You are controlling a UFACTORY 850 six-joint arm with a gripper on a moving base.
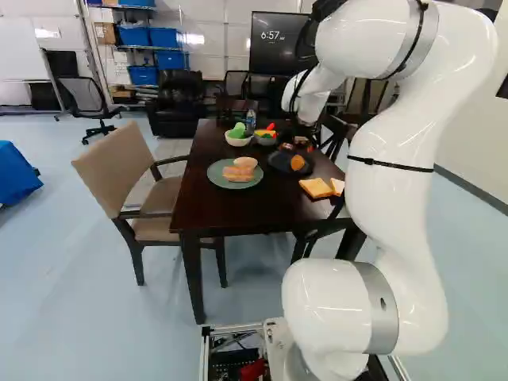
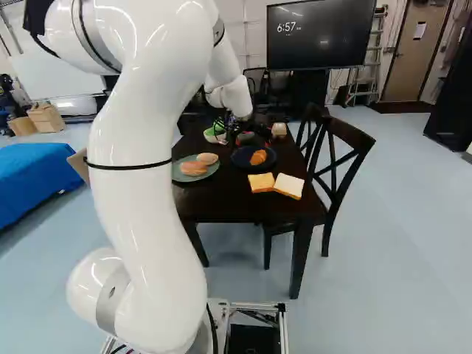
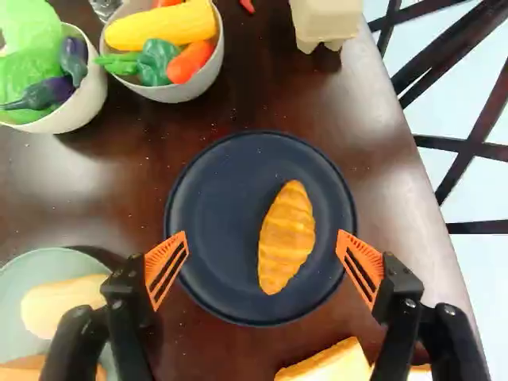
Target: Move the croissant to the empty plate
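Pincer: set wide, fingers well apart; in the wrist view the pincer has the croissant between its orange pads, touching neither.
Dark plate: holds the croissant, which lies flat and off centre, on the side toward the chair.
Green plate: holds two bread rolls, one pale and rounded, the other longer; it stands beside the dark plate.
White bowl: leafy greens with purple eggplants at one side.
Grey bowl: yellow corn, a green pepper and an orange vegetable; placed just beside the white bowl.
Bread slices: two, directly on the worktop, near the dark plate.
Bottle: upright behind the bowls.
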